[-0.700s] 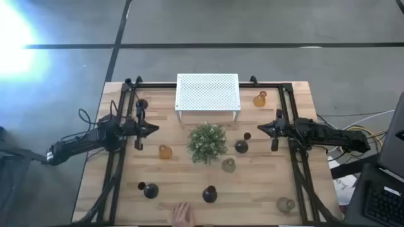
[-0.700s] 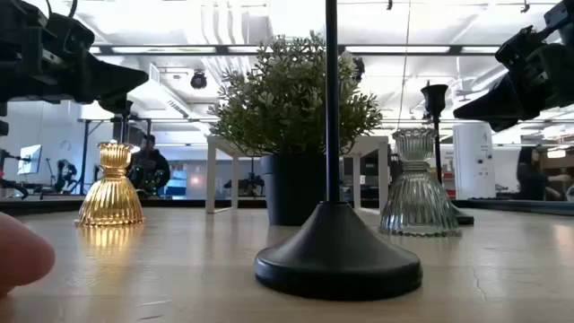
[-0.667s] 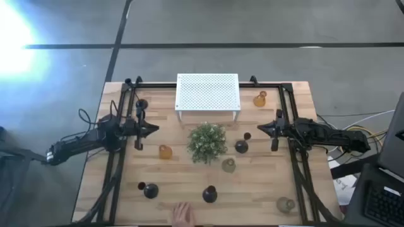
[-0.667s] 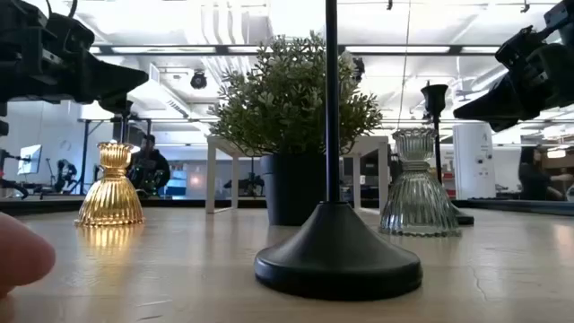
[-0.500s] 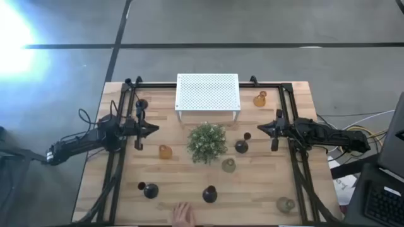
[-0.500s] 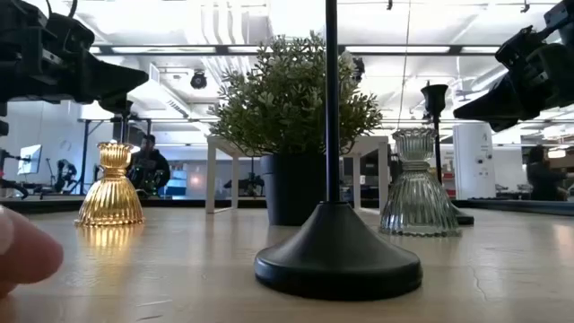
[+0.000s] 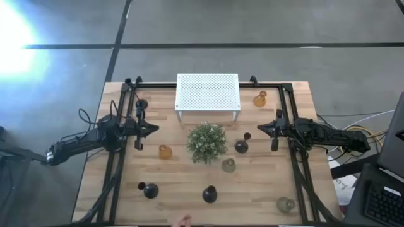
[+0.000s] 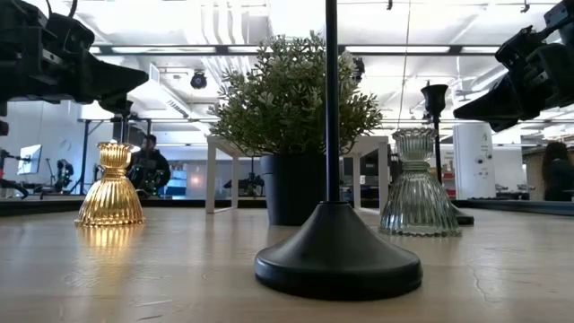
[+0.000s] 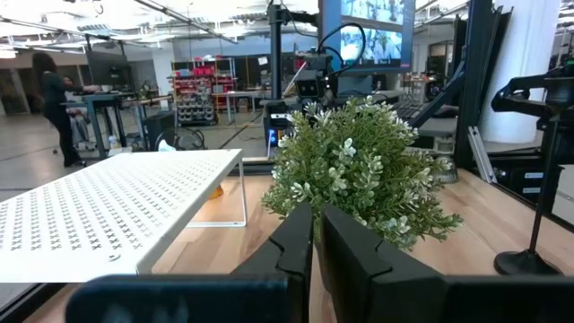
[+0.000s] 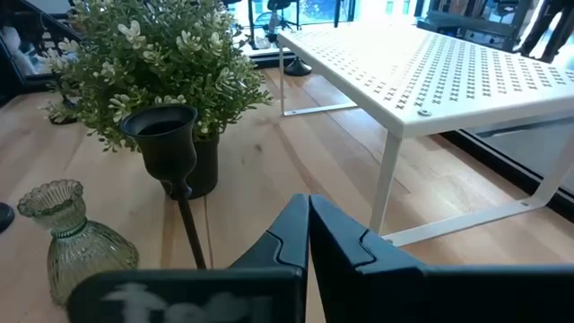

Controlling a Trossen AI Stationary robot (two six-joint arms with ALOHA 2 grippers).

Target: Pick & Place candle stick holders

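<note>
Both grippers, left (image 7: 155, 128) and right (image 7: 259, 129), are pinched closed and empty; the glass holders (image 7: 165, 152) look slippery and breakable, so I'd grab the neck

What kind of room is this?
Probably a robotics lab or workshop: a wooden table on bare concrete, open ceiling pipes and strip lights, and shelving with wall screens behind it.

Wooden table (image 7: 189, 183) under a black frame (image 7: 118, 170). White perforated stand (image 7: 207, 93) at the far middle; bushy green plant (image 7: 207, 142) in a dark pot just in front. Laptop (image 7: 382, 198) off the right edge. Person (image 9: 54, 103) in the room beyond.
</note>
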